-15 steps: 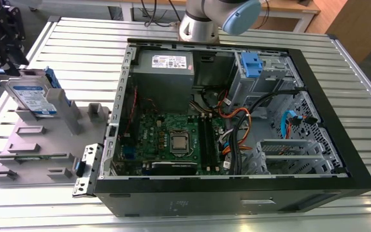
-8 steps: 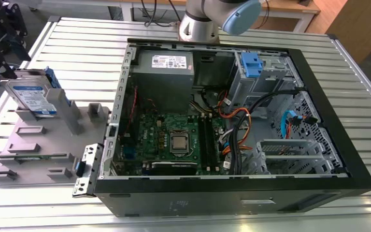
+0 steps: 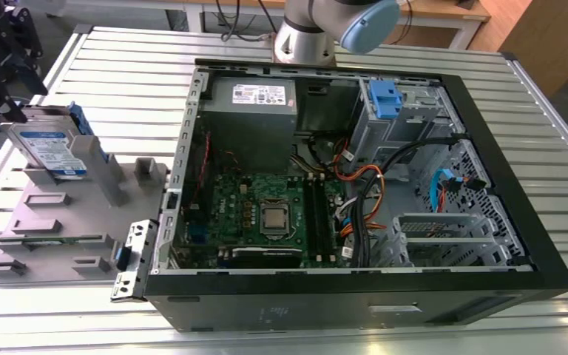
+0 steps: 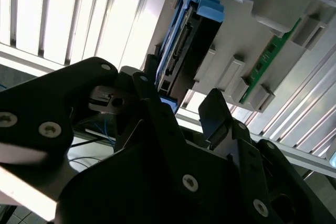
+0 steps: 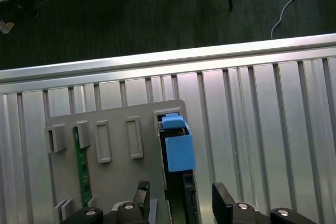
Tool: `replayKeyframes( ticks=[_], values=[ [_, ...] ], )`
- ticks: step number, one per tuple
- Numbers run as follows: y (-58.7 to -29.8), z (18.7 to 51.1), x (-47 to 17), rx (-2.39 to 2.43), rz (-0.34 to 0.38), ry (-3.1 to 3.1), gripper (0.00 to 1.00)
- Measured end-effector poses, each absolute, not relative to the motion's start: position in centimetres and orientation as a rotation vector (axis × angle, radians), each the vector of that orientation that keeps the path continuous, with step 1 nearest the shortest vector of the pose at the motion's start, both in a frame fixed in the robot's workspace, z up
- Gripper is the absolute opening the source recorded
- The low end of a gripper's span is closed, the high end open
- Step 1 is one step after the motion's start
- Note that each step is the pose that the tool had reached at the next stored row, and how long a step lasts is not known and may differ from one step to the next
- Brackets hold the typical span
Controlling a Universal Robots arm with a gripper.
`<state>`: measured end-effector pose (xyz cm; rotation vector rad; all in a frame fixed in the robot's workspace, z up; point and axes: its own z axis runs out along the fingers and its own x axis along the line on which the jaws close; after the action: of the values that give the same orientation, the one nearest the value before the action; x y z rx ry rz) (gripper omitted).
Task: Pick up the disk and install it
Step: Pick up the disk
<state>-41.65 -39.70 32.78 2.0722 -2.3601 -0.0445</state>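
Black gripper: fingers spread wide, one on each side of the disk, neither visibly pressing it. Disk: stands on edge in a slot of the grey holder, blue carrier frame along its edge, at the exterior view's left. Open computer case: beside the holder on the slatted metal table.

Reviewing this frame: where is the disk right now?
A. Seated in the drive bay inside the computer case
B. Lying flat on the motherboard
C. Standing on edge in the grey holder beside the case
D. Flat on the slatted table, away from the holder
C: the disk stands on edge in a slot of the grey holder, which sits outside the open computer case, on the exterior view's left.
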Motion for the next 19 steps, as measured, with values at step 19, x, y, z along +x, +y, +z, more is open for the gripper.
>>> replayKeyframes(
  ticks=[19],
  values=[
    [-39.7, 30.2, -41.7, 2.069, -0.017, -2.343, 0.58]
  ],
)
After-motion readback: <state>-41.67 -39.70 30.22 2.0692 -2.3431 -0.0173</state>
